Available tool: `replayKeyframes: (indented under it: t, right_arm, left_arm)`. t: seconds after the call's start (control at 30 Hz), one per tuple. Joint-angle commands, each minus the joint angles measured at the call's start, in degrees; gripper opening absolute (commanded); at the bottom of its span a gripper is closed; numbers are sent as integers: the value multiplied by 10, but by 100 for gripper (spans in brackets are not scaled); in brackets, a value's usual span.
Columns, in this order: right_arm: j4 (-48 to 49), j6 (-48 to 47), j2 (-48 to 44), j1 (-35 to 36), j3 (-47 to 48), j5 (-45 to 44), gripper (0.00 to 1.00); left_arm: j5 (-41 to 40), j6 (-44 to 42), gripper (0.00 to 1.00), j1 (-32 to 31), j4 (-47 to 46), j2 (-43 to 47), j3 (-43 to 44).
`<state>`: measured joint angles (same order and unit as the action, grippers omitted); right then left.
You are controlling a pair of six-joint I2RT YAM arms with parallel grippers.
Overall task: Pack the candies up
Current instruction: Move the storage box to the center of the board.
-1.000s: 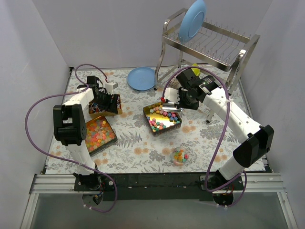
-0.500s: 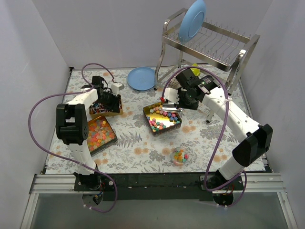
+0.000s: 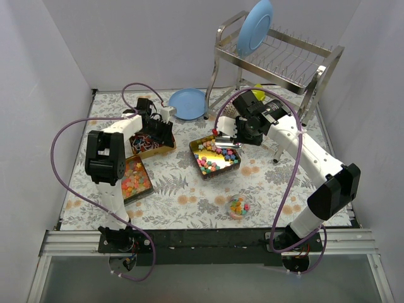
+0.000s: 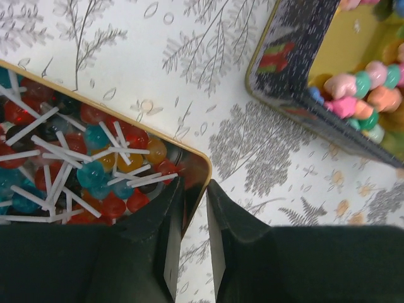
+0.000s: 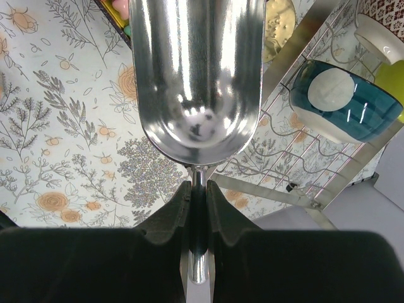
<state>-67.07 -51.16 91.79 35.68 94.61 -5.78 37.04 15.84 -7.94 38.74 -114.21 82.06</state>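
Observation:
Mixed candies [image 3: 211, 159] fill a gold-lined tin [image 3: 235, 165] at the table's middle. More candies sit in a small bowl [image 3: 238, 206] near the front and in a tin [image 3: 134, 178] under the left arm. My right gripper [image 3: 243, 134] is shut on the handle of a steel scoop [image 3: 226, 144], held over the middle tin's far edge. The scoop's bowl [image 5: 196, 76] is empty. My left gripper [image 4: 196, 199] is shut on the corner rim of a lollipop tin [image 4: 95, 158], also seen from above [image 3: 151, 142]. A dark-walled candy tin [image 4: 297, 69] lies beside it.
A dish rack [image 3: 278, 60] with a blue plate [image 3: 254, 26] stands at the back right; a blue and white bowl [image 5: 341, 104] sits on its lower shelf. A second blue plate [image 3: 187, 103] lies at the back centre. Purple cables loop over the left side.
My left gripper has dragged the lollipop tin to the right, toward the middle tin, and the left arm has swung with it. The right arm and scoop have stayed put.

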Motion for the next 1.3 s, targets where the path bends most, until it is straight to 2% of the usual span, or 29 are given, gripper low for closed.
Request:
replayKeyframes:
  t: [0.0,0.1,0.37,0.6,0.83,1.07,1.2,1.23,1.27]
  right_arm:
    - [12,6,-8,-2,7,6,1]
    - [12,5,-12,-2,6,4,1]
    - [12,5,-41,-6,-24,-1,1]
    - [12,5,-60,-10,-40,-4,1]
    - [10,5,-75,-11,-51,-5,1]
    - [11,5,-82,-11,-54,-6,1]
    - [10,5,-82,-11,-51,-6,1]
    - [10,5,-82,-11,-48,-6,1]
    - [10,5,-81,-11,-45,-3,1]
  left_arm:
    - [36,75,19,-22,-2,-34,54]
    - [41,121,19,-25,-7,-38,58]
    - [50,202,19,-40,-45,7,-22]
    - [63,178,19,-67,-63,67,-115]
    - [66,218,20,-129,-98,109,-169]
    - [74,206,21,-164,-100,142,-201]
    - [89,185,32,-165,-87,161,-186]
    - [94,179,41,-164,-71,169,-177]
    - [96,173,44,-164,-61,193,-166]
